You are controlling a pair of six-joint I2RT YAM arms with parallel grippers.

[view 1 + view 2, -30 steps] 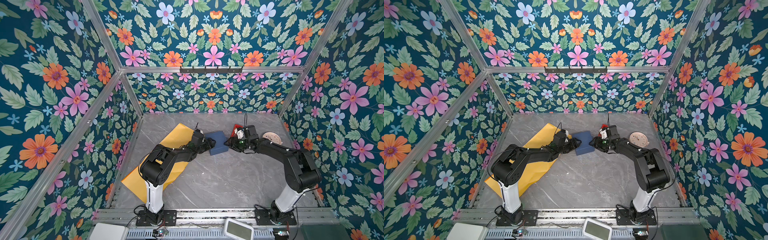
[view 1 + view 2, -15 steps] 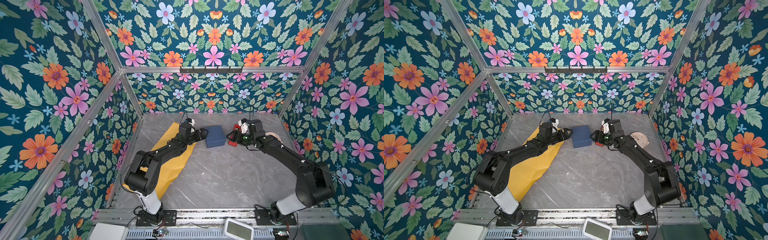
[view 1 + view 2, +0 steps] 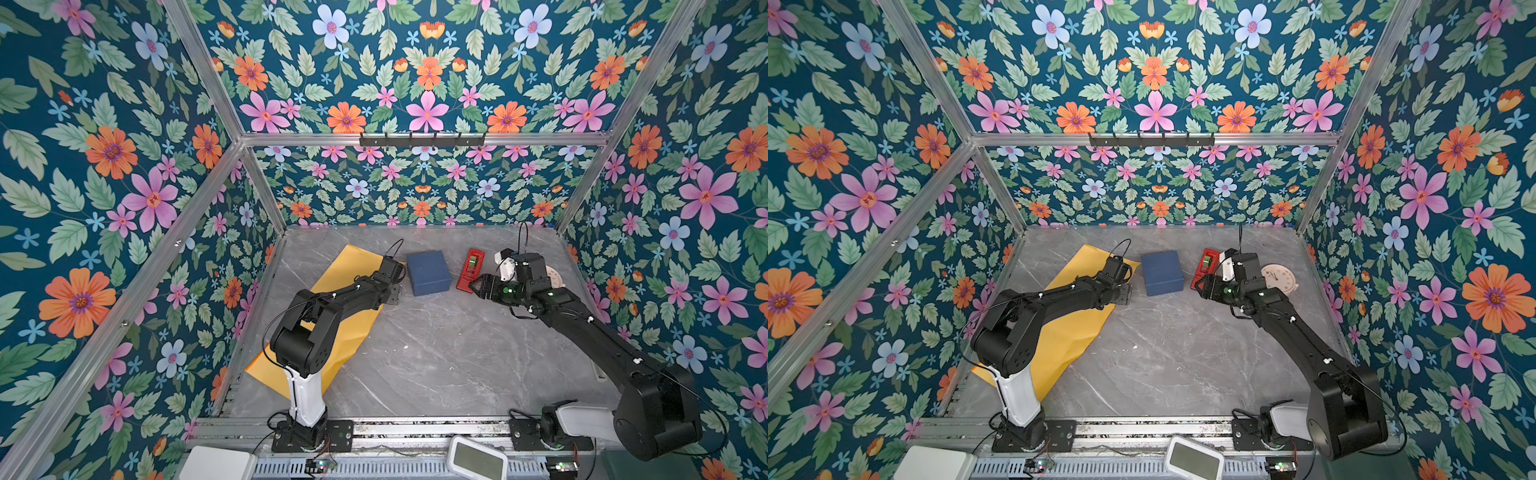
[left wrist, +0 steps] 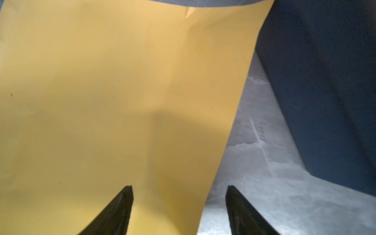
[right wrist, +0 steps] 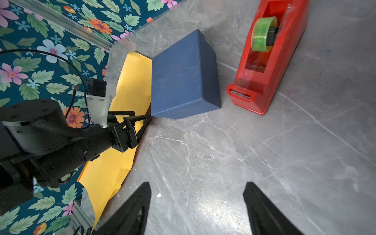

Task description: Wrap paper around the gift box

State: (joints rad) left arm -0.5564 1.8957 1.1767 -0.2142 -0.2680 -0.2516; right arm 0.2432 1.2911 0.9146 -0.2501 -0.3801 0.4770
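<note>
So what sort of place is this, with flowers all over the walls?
Probably a robot test booth: flowered panels on a metal frame enclose a grey table, the left arm and right arm are bolted to its front rail, and a gift box, paper and a tape dispenser lie out.

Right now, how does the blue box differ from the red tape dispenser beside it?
The box is dark blue; the tape dispenser is red. The box is squarish with plain closed faces; the tape dispenser is long, narrow and holds a green roll. The box lies next to the yellow paper; the tape dispenser lies on the box's other side. Both rest on the grey table.
</note>
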